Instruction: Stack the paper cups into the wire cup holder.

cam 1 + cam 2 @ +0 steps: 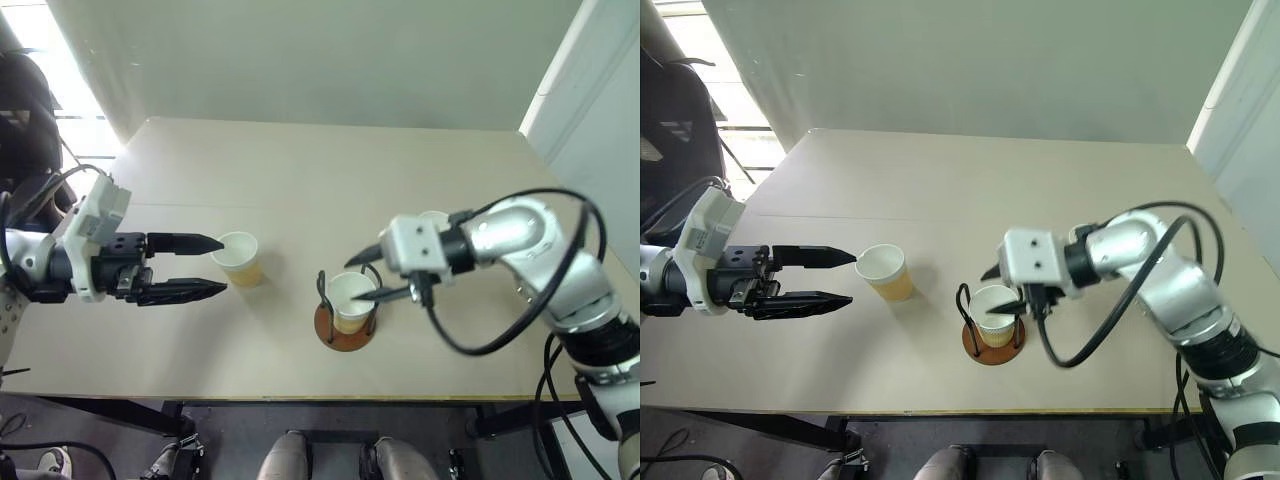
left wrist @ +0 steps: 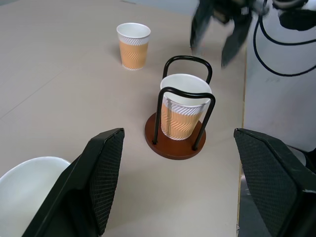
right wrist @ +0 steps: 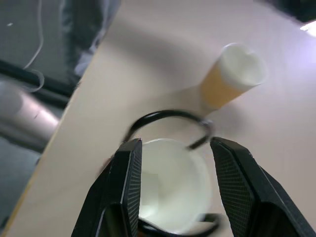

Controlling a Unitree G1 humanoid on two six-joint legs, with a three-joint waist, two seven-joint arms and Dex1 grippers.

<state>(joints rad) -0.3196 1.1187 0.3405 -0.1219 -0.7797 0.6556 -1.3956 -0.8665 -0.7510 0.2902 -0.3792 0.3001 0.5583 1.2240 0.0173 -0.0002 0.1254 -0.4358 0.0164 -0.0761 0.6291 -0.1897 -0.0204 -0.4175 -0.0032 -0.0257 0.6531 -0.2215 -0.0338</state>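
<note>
The wire cup holder (image 1: 345, 318) held 1 paper cup (image 1: 350, 298) upright on the tabletop (image 1: 300, 180). The right tool (image 1: 366, 275) hovered over it, fingers parted, empty. The left tool (image 1: 222, 266) stood wide open beside another cup (image 1: 240, 258).

Third paper cup (image 1: 434, 215) largely hidden behind right gripper (image 1: 366, 275); wire cup holder (image 3: 170, 123) blurred in right wrist view

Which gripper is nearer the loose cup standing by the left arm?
Left. The left gripper is open with its fingertips right beside that cup, not closed on it. The right gripper is over the cup in the wire cup holder, farther off.
</note>
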